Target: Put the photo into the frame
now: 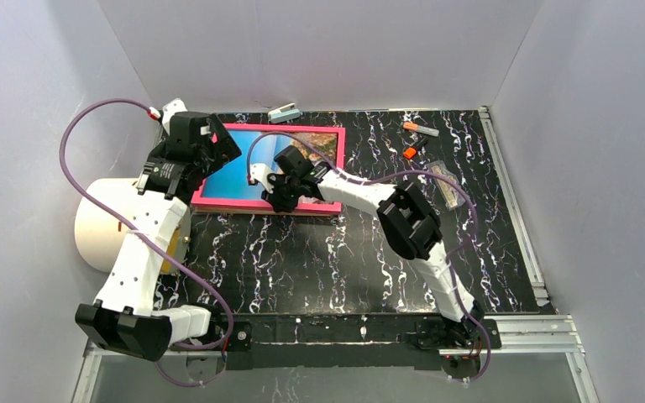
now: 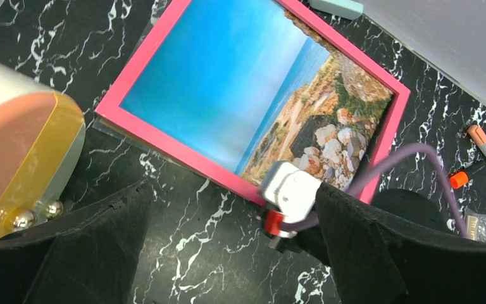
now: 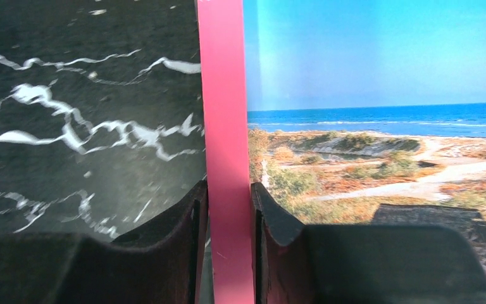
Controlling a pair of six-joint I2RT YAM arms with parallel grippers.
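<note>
Task is appearing incomplete: the photo [image 1: 252, 159] is lying loose under the frame [image 1: 302, 129], showing image side up within the pink front. The assembly is lying flat at the far left of the table [image 1: 327, 260]. Whether any backing is fitted cannot be told.

The right gripper [image 3: 228, 190] is straddling the near rail, its fingers [image 3: 190, 221] pressing against both sides of the pink strip. The left gripper [image 2: 234, 199] is hanging above the frame's left end, spread fully wide and holding nothing.

The photo is showing blue sky, sea and rocky shore, and is filling the opening except for a dark gap at the frame's right end.
</note>
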